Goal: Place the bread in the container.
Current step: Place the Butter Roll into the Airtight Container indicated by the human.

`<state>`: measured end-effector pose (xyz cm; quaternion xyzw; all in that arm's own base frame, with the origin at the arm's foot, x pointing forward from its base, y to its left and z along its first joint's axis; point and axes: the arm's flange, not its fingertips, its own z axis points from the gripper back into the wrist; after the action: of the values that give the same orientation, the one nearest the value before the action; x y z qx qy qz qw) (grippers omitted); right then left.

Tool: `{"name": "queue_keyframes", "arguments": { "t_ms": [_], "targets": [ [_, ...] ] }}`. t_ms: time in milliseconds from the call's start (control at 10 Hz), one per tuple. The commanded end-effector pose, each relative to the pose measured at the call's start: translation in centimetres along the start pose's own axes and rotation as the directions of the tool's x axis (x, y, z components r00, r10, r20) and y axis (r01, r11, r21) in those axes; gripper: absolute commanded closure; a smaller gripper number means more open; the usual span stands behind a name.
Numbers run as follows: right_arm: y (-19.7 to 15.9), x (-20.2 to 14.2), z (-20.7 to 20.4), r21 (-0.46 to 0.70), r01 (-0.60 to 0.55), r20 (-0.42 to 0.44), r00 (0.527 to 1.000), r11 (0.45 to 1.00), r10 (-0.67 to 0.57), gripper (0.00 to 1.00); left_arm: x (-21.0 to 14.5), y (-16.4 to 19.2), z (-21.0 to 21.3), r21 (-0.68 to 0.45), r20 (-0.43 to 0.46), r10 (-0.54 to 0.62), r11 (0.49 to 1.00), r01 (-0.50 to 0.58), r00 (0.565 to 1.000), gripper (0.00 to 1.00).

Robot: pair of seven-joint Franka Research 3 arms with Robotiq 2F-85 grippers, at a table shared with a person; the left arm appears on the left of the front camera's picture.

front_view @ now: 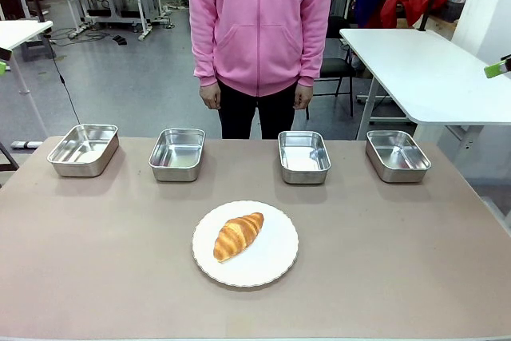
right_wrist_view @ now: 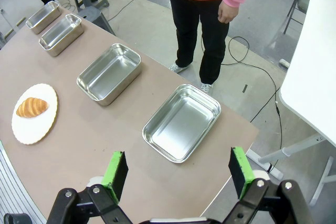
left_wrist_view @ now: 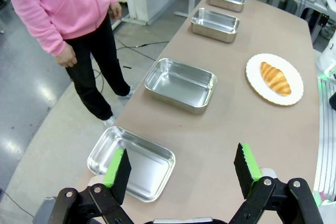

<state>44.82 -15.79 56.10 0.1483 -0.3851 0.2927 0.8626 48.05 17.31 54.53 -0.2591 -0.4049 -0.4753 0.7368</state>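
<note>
We are starting the pick: left gripper [left_wrist_view: 181, 161] and right gripper [right_wrist_view: 177, 163] are hanging wide open and empty, the croissant [front_view: 238, 235] is lying on the white plate [front_view: 271, 267], and next, we judge, one gripper is reaching down to it.

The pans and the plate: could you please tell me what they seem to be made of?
The leftmost pan, like the other three, looks like polished stainless steel: bright, reflective walls and a rolled rim. The plate looks like white glazed ceramic, possibly plastic: smooth, scalloped edge.
</note>
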Motion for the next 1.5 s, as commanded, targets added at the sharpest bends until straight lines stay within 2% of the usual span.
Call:
{"name": "queue_keyframes", "arguments": {
  "t_ms": [0, 1400],
  "targets": [
    [0.00, 0.06, -0.04, 0.005, 0.000, 0.010, 1.000, 1.000, 0.000, 0.00, 0.22, 0.03, 0.13, -0.001, -0.005, -0.005, 1.000, 0.005, 1.000, 0.00],
    [0.00, 0.06, -0.04, 0.005, 0.000, 0.010, 1.000, 1.000, 0.000, 0.00, 0.22, 0.03, 0.13, -0.001, -0.005, -0.005, 1.000, 0.005, 1.000, 0.00]
  ]
}}
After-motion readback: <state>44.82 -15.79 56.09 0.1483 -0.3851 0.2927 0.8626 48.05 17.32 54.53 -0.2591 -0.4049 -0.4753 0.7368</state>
